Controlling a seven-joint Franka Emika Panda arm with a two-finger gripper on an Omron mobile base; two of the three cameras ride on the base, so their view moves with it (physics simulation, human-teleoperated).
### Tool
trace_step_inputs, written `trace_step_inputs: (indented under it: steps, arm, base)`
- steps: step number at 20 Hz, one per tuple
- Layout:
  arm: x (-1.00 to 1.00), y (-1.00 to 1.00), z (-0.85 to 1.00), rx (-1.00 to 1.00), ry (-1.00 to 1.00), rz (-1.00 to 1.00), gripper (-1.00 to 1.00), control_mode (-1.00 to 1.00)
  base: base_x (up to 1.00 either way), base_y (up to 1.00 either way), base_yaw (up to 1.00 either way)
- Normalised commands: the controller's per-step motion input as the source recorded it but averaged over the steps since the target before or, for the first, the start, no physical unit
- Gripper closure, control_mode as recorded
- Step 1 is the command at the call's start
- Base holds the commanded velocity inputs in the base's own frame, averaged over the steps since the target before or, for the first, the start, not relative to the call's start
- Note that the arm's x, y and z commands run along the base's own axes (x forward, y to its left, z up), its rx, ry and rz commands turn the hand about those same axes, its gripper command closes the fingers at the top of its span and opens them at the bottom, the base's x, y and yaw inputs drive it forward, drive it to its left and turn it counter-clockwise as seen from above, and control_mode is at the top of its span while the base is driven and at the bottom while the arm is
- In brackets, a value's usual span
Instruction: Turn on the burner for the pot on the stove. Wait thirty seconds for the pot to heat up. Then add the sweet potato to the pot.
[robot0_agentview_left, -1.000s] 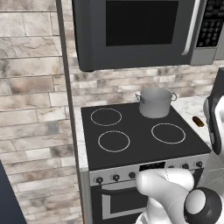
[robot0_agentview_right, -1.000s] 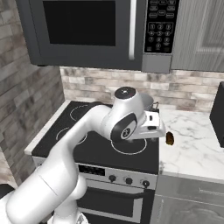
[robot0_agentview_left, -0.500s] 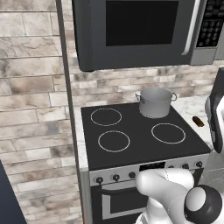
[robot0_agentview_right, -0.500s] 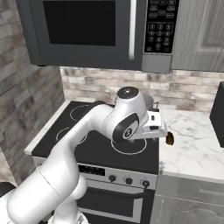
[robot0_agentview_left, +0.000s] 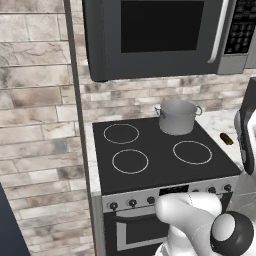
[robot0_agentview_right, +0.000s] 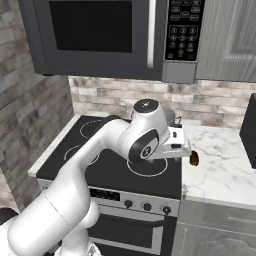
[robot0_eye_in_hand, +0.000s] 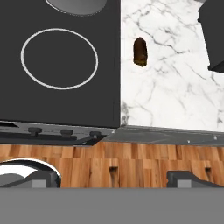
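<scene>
Since the earlier frame, the arm has swung slightly right. Left base view: pot (robot0_agentview_left: 177, 117) on the stove's (robot0_agentview_left: 150, 172) far-right ring; sweet potato (robot0_agentview_left: 226, 139) on the counter (robot0_agentview_left: 216, 122) right of it. Right base view: hand above the stove's right edge. Hand view: gripper (robot0_eye_in_hand: 145, 176) wide open, empty.

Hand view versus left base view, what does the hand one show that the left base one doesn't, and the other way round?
Hand view alone: a strip of wooden floor below the stove front, the open tool at the bottom, and a dark block on the counter.

Left base view alone: the microwave, the stone-tile wall, and the whole pot on the back right burner.

Both: the stove with its white rings and front knobs, the marble counter, and the sweet potato lying on it beside the stove.
</scene>
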Motion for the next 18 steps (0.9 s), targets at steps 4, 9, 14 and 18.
trace_step_inputs:
  steps: [4,9,14,18]
  arm:
    - [0.00,0.00,0.00,0.00,0.00,0.00,-1.00,-1.00]
    - [0.00,0.00,0.00,0.00,0.00,0.00,-1.00,-1.00]
    - [0.00,0.00,0.00,0.00,0.00,0.00,-1.00,-1.00]
    - [0.00,0.00,0.00,0.00,0.00,0.00,-1.00,-1.00]
  base:
    - [0.00,0.00,0.00]
    - [0.00,0.00,0.00]
    - [0.00,0.00,0.00]
    - [0.00,0.00,0.00]
